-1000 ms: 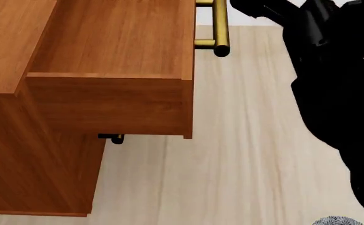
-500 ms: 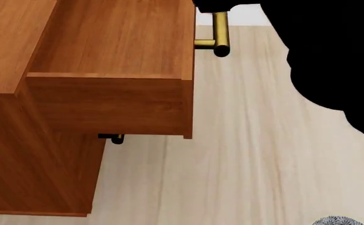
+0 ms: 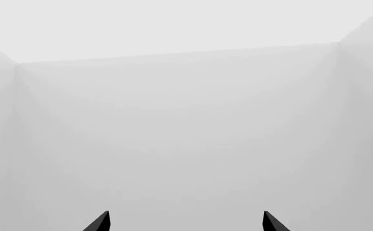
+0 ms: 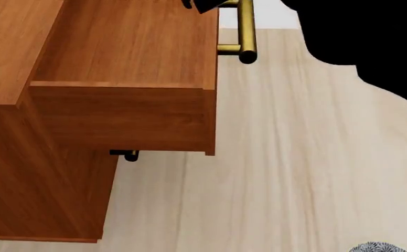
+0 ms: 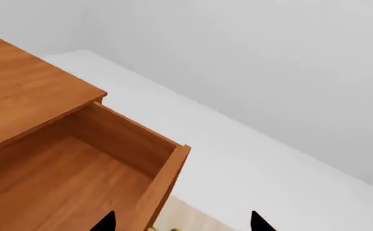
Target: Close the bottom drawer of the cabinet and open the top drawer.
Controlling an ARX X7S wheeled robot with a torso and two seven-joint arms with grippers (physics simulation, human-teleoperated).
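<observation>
With the right claw (image 5: 180, 222) spread apart over the top drawer (image 4: 130, 47), a careless retreat could snag its handle (image 4: 245, 31) and jolt the cabinet (image 4: 42, 173).

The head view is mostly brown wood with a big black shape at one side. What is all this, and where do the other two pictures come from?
It is a simulated two-armed robot on wheels, steered by a person.

The head view looks down from the robot's head. The brown wood is a small cabinet standing on a pale table. Its top drawer is pulled out and empty, with a brass handle on its front. Another handle peeks out beneath it. The black shape is the robot's right arm, reaching towards the brass handle.

The other two pictures come from cameras near each arm's jaws; the two dark tips at the edge of each picture are those jaws. The right one looks into the open drawer. The left one sees only a blank wall. Both sets of jaws stand apart and hold nothing.
</observation>
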